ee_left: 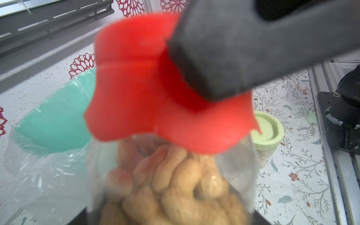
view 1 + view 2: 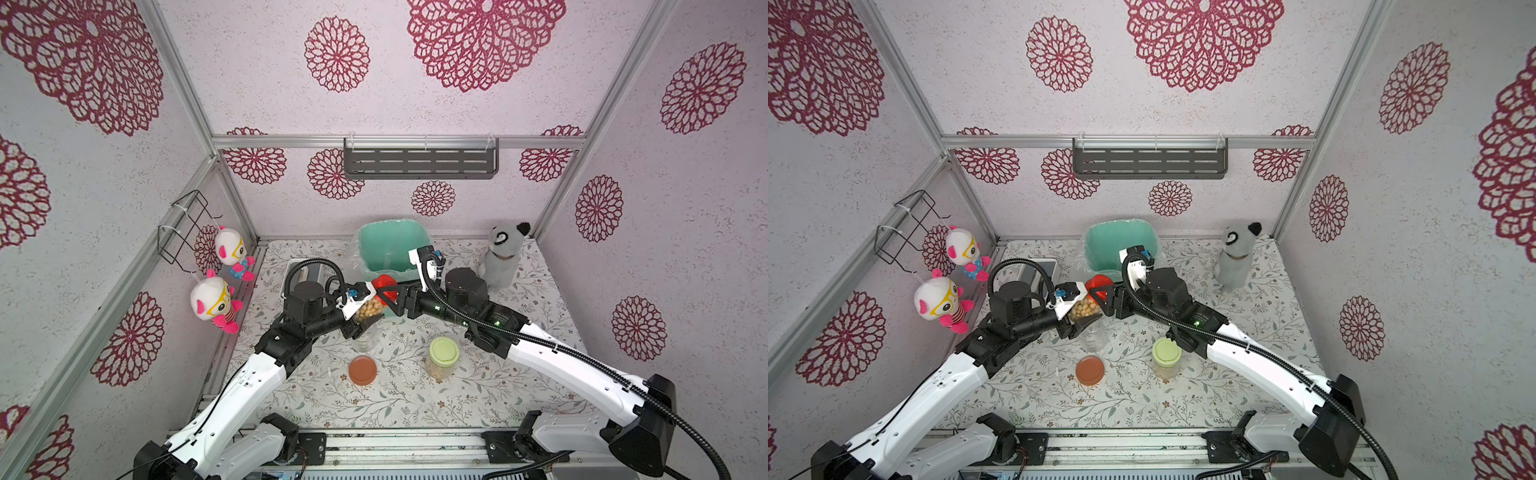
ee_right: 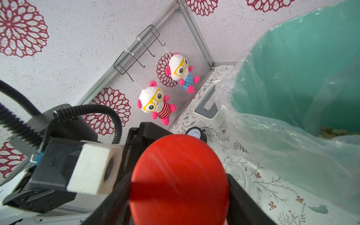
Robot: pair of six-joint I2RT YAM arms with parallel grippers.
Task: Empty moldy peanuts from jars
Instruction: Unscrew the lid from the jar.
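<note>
My left gripper point(image 2: 360, 326) is shut on a clear jar point(image 2: 368, 309) full of tan moldy peanuts point(image 1: 175, 187), held tilted above the table in front of the mint bin point(image 2: 392, 249). Its red lid point(image 2: 384, 286) points toward my right gripper point(image 3: 179, 194), whose black jaws press on both sides of the lid point(image 3: 179, 175). One of those fingers point(image 1: 233, 48) crosses the lid point(image 1: 140, 78) in the left wrist view. An empty clear jar point(image 2: 365, 340) stands below, with a brown lid point(image 2: 363, 370) lying beside it. A green-lidded jar point(image 2: 444, 357) with peanuts stands to the right.
The lined mint bin point(image 3: 292, 78) holds some peanuts point(image 3: 331, 133) at its bottom. A white device point(image 2: 305, 270) sits left of the bin, and a small round dial point(image 3: 195, 134) sits near it. A grey plush point(image 2: 505, 257) stands at the back right. Two plush dolls point(image 2: 216, 299) hang on the left wall.
</note>
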